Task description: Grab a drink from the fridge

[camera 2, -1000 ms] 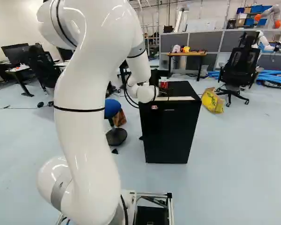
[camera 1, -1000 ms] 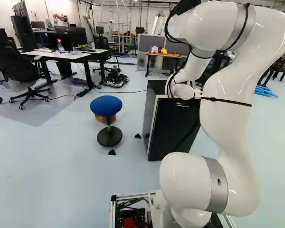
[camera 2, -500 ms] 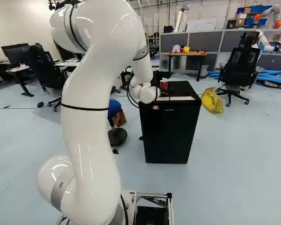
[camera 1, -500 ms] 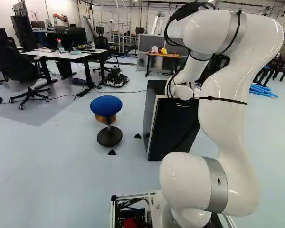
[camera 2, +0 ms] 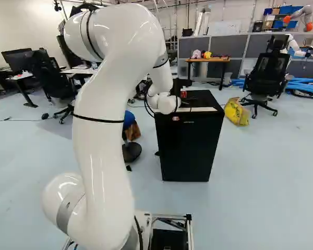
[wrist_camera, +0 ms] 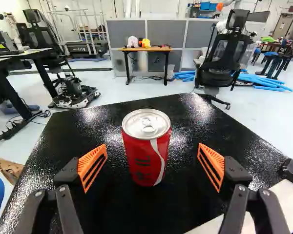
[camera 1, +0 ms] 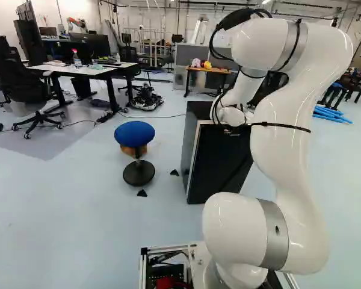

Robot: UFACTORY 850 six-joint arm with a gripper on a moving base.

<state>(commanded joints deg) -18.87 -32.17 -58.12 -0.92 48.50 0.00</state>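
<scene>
In the right base view my gripper point(camera 2: 177, 89) is at the top of the black fridge point(camera 2: 190, 143), mostly hidden behind the wrist. A red can point(camera 2: 183, 94) beside it is partly covered. From the wrist, the gripper point(wrist_camera: 152, 147) stands open, with orange pads point(wrist_camera: 92, 166) wide apart. The can point(wrist_camera: 145, 151) is upright on the dark fridge top point(wrist_camera: 97, 131), between and slightly ahead of the fingers, with a gap on either side. The fridge door, seen in both base views, is closed.
A blue stool point(camera 1: 135, 133) stands left of the fridge in the left base view. In the right base view a yellow bag point(camera 2: 236, 111) and an office chair point(camera 2: 266, 75) are to its right. Farther back is a wooden table point(camera 2: 208, 60); another robot point(camera 2: 300, 49) is at the far right.
The arm's upper links have swung left in the left base view and right in the right base view. The wrist has shifted slightly along the fridge top. The base and can have stayed put.
</scene>
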